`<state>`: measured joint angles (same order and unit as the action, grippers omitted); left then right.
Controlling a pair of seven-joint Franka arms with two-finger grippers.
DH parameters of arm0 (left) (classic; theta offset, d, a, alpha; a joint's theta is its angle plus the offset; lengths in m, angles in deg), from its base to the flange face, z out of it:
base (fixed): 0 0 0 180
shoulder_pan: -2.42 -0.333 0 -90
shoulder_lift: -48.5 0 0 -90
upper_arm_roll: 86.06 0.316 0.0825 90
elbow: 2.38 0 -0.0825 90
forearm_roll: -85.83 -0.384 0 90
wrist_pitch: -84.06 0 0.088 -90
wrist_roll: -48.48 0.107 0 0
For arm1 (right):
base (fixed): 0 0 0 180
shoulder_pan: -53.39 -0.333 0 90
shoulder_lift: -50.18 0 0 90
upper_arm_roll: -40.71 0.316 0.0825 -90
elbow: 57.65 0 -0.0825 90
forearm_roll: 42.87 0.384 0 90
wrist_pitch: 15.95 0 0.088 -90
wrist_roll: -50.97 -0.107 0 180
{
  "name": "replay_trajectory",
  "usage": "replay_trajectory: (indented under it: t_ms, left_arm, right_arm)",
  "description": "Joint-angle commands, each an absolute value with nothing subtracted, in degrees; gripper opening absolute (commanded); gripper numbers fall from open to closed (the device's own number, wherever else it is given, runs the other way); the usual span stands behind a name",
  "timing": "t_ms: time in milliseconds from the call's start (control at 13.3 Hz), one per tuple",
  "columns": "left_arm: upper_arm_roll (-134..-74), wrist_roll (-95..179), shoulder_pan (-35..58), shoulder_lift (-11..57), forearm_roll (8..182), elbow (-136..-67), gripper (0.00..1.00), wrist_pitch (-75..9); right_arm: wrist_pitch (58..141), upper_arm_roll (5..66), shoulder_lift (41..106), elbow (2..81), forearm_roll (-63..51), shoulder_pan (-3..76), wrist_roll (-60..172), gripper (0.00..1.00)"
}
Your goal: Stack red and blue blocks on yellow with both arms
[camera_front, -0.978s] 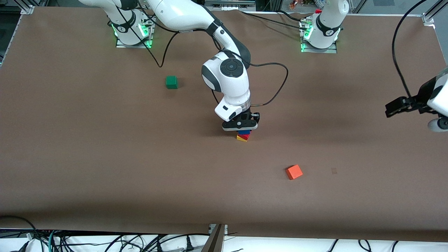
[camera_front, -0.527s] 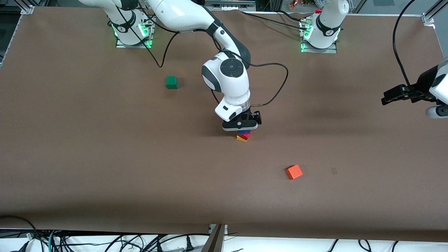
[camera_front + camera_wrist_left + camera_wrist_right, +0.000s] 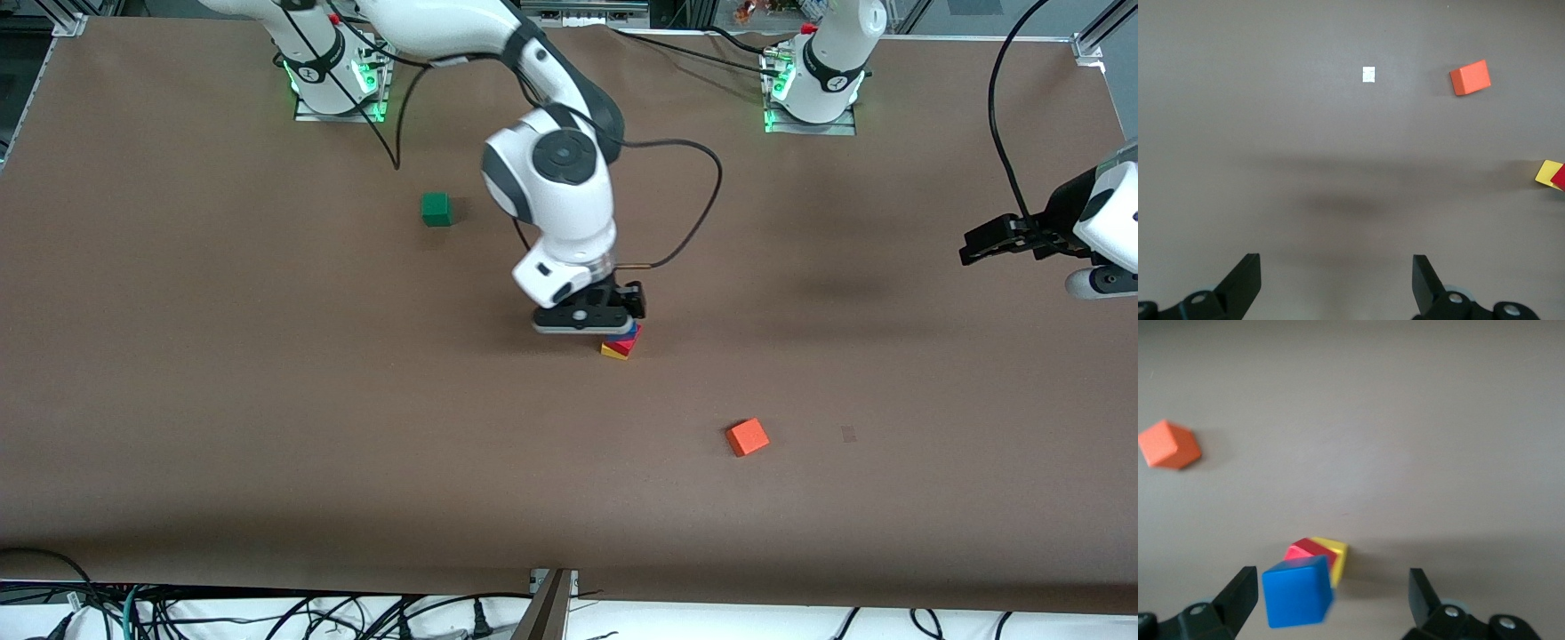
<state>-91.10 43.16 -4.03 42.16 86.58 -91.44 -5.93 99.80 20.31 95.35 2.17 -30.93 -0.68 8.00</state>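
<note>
Nearest the front camera, cables [image 3: 267, 613] tangle along the white strip below the table edge, and a metal bracket [image 3: 551, 604] is cut off there. Next on the brown table [image 3: 222, 400] lies the orange cube [image 3: 747, 437], alone, toward the left arm's end, with a small pale mark [image 3: 849, 434] just beside it on the cover. Farther from the camera, near the table's middle, stands the stack: yellow cube [image 3: 610, 352] on the table, red cube [image 3: 621, 345] on it, blue cube [image 3: 629, 335] on top, the upper ones turned a little out of line. No container is on the table. From the front the stack is half hidden under the right gripper [image 3: 587, 327], which hangs just over it, a little toward the right arm's end; the right wrist view shows its jaws spread wide, the blue cube between them and touching neither, so it holds nothing. At the left arm's end, the left gripper [image 3: 978, 249] hangs over bare table, partly cut off by the frame; its wrist view shows the fingers [image 3: 1245, 280] wide apart and empty, with only a corner of the stack at the edge. Farther still sits the green cube [image 3: 436, 209], well apart, toward the right arm's end. Farthest stand both bases with green lights and the aluminium frame.
</note>
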Motion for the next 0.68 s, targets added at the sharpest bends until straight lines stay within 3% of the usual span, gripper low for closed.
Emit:
replay_trajectory:
  t_ms: [0, 301, 602]
  left_arm:
    - [-90.90, 44.53, -4.09, 41.91, 87.59, -90.80, 1.00, -6.47]
    - [-90.99, 44.44, -3.74, 40.33, 87.59, -88.16, 1.00, -6.55]
    - [-91.43, 44.09, -3.39, 40.06, 87.23, -88.07, 1.00, -6.55]
  right_arm:
    - [90.77, 20.14, 87.38, 5.87, -30.84, 4.06, 8.69, 1.00]
    - [89.51, 19.70, 73.34, 20.25, -29.42, 8.12, 17.10, 1.00]
    - [88.73, 14.17, 63.11, 31.28, -29.86, 8.30, 27.40, 1.00]
